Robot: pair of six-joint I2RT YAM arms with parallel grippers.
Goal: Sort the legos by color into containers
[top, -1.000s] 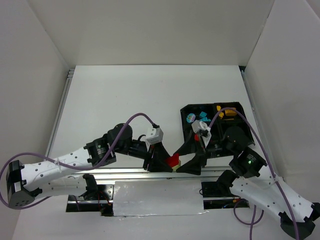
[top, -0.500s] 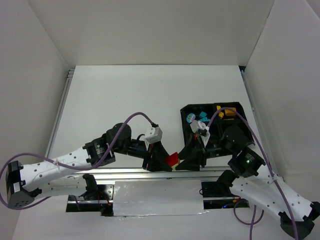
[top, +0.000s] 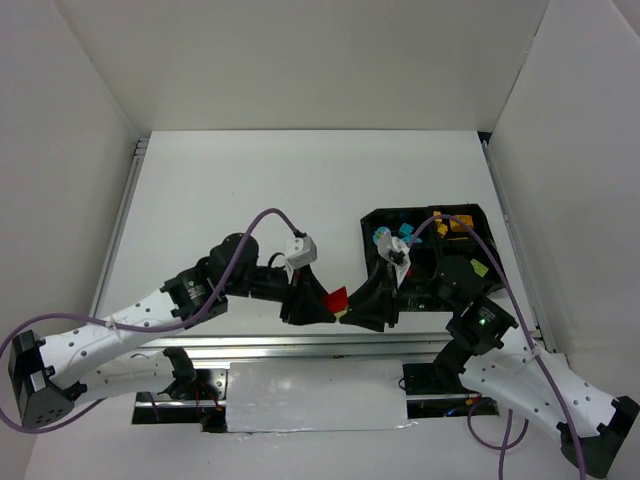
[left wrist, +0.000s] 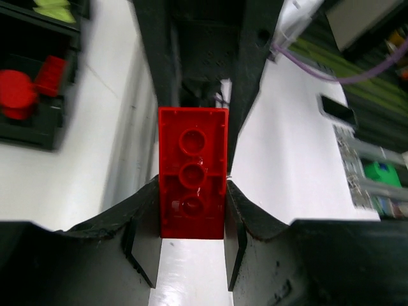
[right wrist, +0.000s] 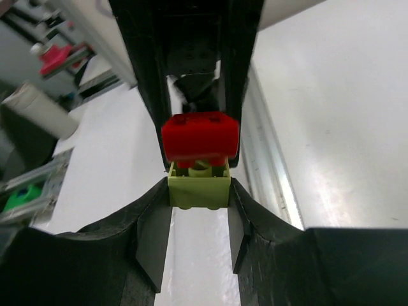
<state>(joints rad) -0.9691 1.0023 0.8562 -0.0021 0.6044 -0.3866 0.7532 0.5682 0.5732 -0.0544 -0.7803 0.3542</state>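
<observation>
The left gripper [left wrist: 193,220] clamped a red brick [left wrist: 193,172] against the pale green brick [right wrist: 199,190] pinched in the right gripper [right wrist: 199,207], lower centre. White walls [top: 300,60] ringed the white bench [top: 220,190] and the black tray [top: 368,225], centre right.

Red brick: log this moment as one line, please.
left hand: shut on red brick | right hand: shut on green brick | stack: red coming off green | place: beside black tray

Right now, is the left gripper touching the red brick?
Touching. The left wrist view shows the red brick squeezed between the two fingers of the left gripper. Each finger presses flat against one side of the brick, and no gap shows on either side.
</observation>
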